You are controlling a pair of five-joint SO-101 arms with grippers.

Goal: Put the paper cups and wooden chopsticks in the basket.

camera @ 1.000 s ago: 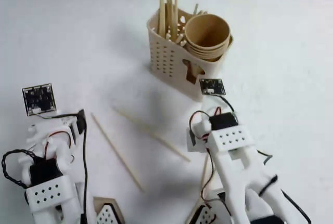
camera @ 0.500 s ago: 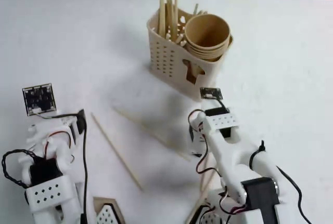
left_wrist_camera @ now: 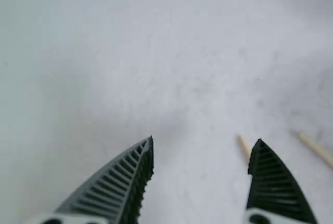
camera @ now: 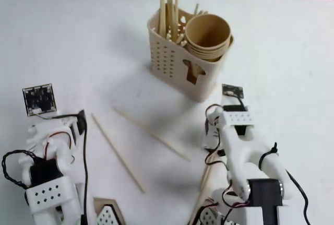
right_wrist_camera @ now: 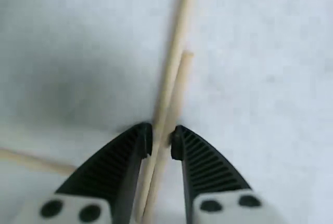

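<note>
White worktop [camera: 78, 42] spreads across the high view, with a dark strip of room along the top edge. At upper centre stands the cream basket [camera: 169, 67], with stacked paper cups [camera: 209, 33] in its right side and several upright chopsticks [camera: 168, 11] in its left. One loose chopstick [camera: 118, 153] lies slantwise at centre left. A second loose chopstick [camera: 152, 134] lies just right of it, nearer the basket but apart from it.

From the lower right edge the right arm [camera: 237, 136] rises and bends forward, its wrist pointing down near the basket's lower right corner. In the right wrist view its jaws are clamped on a pair of chopsticks [right_wrist_camera: 176, 73] that lie side by side on the worktop, running on past the jaw tips.

Folded up in the lower left corner sits the left arm [camera: 49, 178]. Its jaws are spread wide apart over bare worktop, and the ends of the two loose chopsticks show beside one jaw tip.
</note>
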